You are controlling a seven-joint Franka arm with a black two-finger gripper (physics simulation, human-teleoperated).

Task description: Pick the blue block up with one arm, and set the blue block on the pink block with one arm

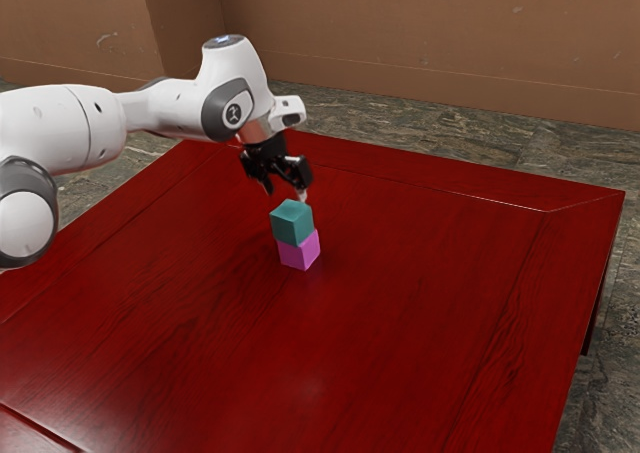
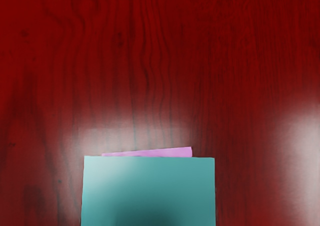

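Note:
The blue block [image 1: 291,223], teal in colour, rests on top of the pink block [image 1: 300,251] near the middle of the red table [image 1: 420,303]. My black gripper [image 1: 284,186] hangs just above the stack, open, its fingertips level with or slightly over the blue block's top and holding nothing. In the wrist view the blue block [image 2: 148,191] lies directly under my hand, and a thin strip of the pink block [image 2: 150,152] peeks out past its far edge.
The red wooden table's surface stretches around the stack on every side. Its raised rim [image 1: 560,205] runs along the far right. Beyond it lie a stone floor [image 1: 450,123] and brown walls.

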